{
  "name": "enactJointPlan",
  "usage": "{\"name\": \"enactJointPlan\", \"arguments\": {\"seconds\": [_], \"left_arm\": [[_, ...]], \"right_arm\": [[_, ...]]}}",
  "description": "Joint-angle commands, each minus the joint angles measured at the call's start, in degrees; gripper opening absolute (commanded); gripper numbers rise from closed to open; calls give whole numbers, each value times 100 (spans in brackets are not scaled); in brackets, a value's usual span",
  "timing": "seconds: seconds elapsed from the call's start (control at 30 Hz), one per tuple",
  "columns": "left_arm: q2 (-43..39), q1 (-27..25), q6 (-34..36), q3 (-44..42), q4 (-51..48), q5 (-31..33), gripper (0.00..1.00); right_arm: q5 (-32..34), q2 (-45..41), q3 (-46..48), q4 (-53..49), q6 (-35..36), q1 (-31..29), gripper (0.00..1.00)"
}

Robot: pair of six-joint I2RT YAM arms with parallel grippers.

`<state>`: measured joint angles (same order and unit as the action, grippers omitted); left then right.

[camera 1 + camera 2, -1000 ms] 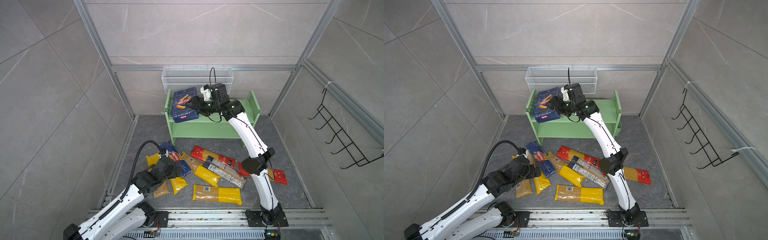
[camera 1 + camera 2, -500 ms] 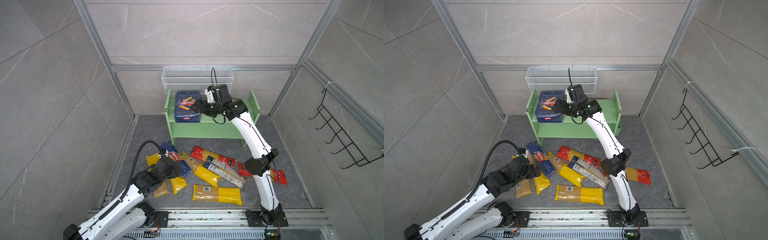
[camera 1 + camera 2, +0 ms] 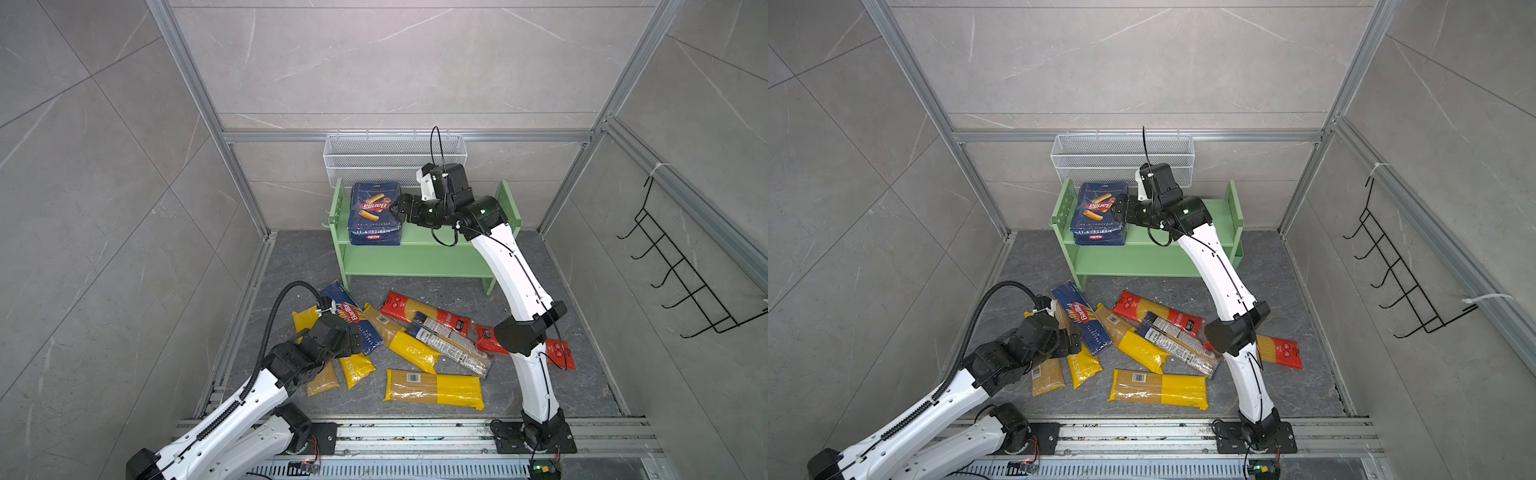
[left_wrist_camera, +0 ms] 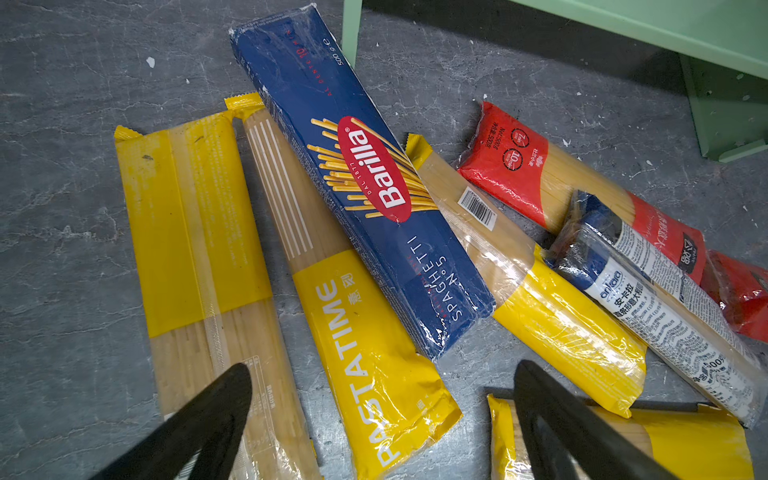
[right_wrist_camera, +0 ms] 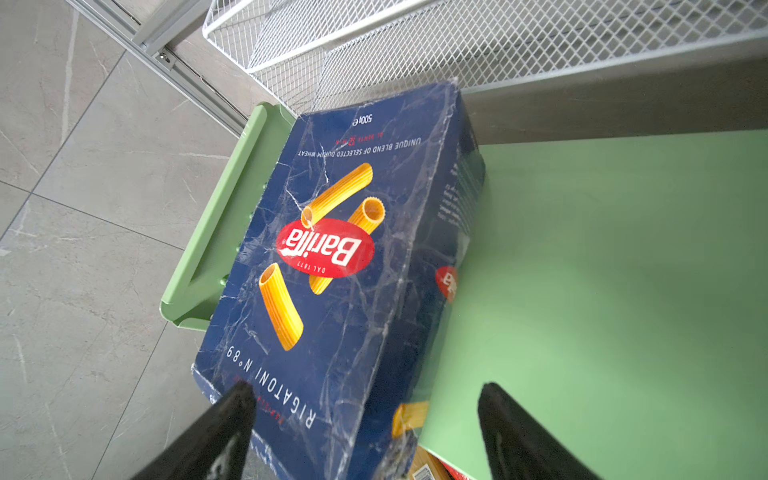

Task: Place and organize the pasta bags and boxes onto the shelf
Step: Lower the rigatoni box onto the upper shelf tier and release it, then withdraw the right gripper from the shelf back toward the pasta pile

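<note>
- Front bag [image 3: 434, 388]: yellow, nearest you, lying crosswise on the floor [image 3: 582, 324], just before the other packets.
- Your left gripper [image 4: 382, 372]: jaws wide apart with nothing between them, hovering above the near ends of the packets on the left.
- Left bag [image 4: 195, 232] and PASTATIME bag [image 4: 361, 332]: both yellow, side by side and running away from you, edges touching.
- Spaghetti box [image 4: 361, 187]: dark blue, lying flat and slanted, overlapping the PASTATIME bag. Its far end lies near the left foot of the shelf [image 4: 351, 37].
- Barcode bag [image 4: 540, 291]: yellow and clear, just right of the spaghetti box, along its edge.
- Printed bag [image 4: 656, 307]: clear with black-and-white text, lying against the barcode bag and over the red bag [image 4: 540, 183] behind it.
- Second red bag [image 3: 561, 355]: farther right, partly hidden by your right arm [image 3: 519, 282].
- Shelf: pale green, two tiers, standing at the back wall.
- Rigatoni box [image 3: 374, 208]: on the shelf's top tier at its left end, just beside the side panel, face turned up, logo upside down to you. It lies flat.
- Your right gripper [image 5: 365, 390]: jaws apart, clamped on nothing, at the rigatoni box's right edge above the top tier. Contact with the box cannot be told.
- Basket [image 3: 395, 160]: white mesh, on the back wall just above the shelf.
- Hook rack [image 3: 681, 270]: black wire, on the right wall.
</note>
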<state>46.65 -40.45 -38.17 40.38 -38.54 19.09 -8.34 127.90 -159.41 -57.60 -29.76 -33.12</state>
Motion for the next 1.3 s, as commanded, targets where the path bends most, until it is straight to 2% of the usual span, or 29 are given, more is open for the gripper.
{"name": "enactJointPlan", "arguments": {"seconds": [0.0,0.2,0.73,1.03,1.27], "left_arm": [[-111,33,-28,233,-161,134,100],[-132,34,-72,260,-274,200,100],[87,45,-145,304,-285,257,100],[-63,43,-251,230,-408,278,100],[-305,54,-398,98,-479,294,100]], "right_arm": [[-285,410,-322,84,1,-1,86],[-618,855,-615,413,-213,8,86],[-1426,1242,-645,1169,-526,-1,86],[-1407,1164,-654,1099,-458,-2,89],[-1150,732,-605,630,-58,-14,94]]}}
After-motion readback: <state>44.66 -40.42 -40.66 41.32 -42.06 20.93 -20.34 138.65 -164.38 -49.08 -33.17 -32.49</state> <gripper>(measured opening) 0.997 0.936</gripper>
